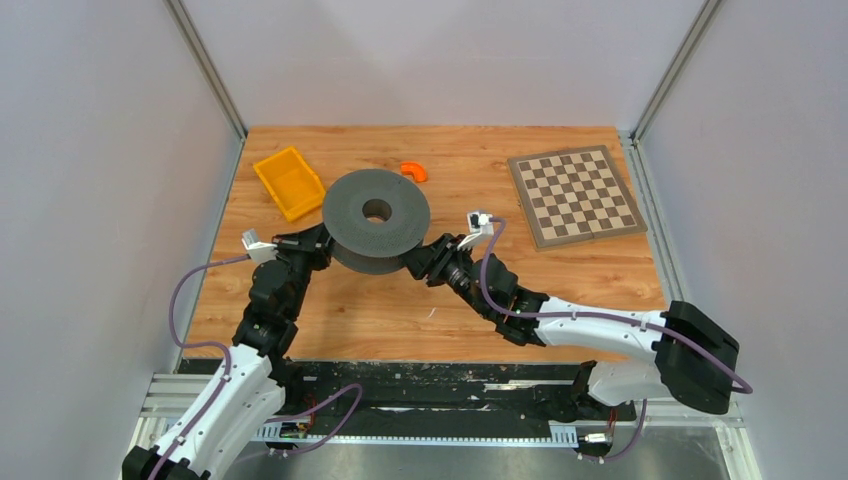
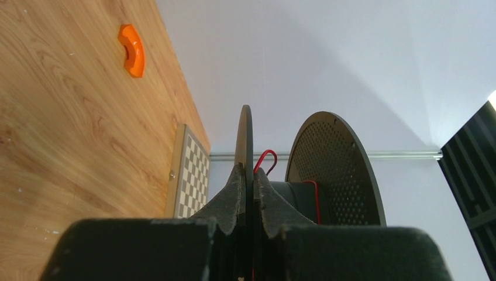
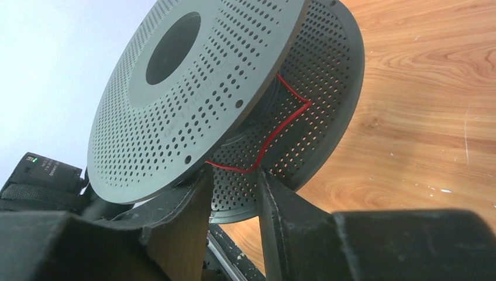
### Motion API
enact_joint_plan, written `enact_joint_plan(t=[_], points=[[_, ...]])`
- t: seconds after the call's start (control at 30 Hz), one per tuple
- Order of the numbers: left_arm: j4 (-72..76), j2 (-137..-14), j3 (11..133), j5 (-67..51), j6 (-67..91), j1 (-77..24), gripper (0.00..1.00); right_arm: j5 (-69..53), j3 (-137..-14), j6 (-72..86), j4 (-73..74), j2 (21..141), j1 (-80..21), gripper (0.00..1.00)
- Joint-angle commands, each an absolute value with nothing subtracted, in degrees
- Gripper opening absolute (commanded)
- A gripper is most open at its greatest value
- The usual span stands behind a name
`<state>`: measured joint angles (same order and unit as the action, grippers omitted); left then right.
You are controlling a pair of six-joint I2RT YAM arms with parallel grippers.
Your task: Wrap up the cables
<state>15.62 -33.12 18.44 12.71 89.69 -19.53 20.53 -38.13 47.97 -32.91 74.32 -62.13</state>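
A dark grey perforated spool [image 1: 376, 210] hangs tilted above the wooden table between both arms. My left gripper [image 1: 318, 240] is shut on the thin edge of one spool flange [image 2: 244, 134], its fingertips pinching the disc from both sides in the left wrist view [image 2: 248, 175]. A thin red wire [image 2: 266, 157] loops out by the hub between the two flanges. My right gripper [image 1: 418, 262] is at the spool's right side, with its jaws apart and reaching in between the flanges [image 3: 234, 172]. The red wire [image 3: 275, 132] runs slack from the hub across the gap at its fingertips.
An orange bin [image 1: 290, 182] sits at the back left, and a small orange curved piece [image 1: 414, 171] lies behind the spool. A chessboard [image 1: 574, 195] lies at the back right. Grey walls close in both sides.
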Motion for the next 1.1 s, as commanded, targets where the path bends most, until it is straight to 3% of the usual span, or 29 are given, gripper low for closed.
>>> enact_joint_plan(t=[0.0,1.07], points=[[24.9,-31.6,19.7,10.3,94.0,-20.5,0.00,21.8,-38.8,48.9,-26.2,73.2,-62.2,0.36],[26.5,-32.3,18.6,10.1,97.1,-19.7,0.00,25.1,-38.7,49.2,-16.8,65.8,-62.1,0.41]])
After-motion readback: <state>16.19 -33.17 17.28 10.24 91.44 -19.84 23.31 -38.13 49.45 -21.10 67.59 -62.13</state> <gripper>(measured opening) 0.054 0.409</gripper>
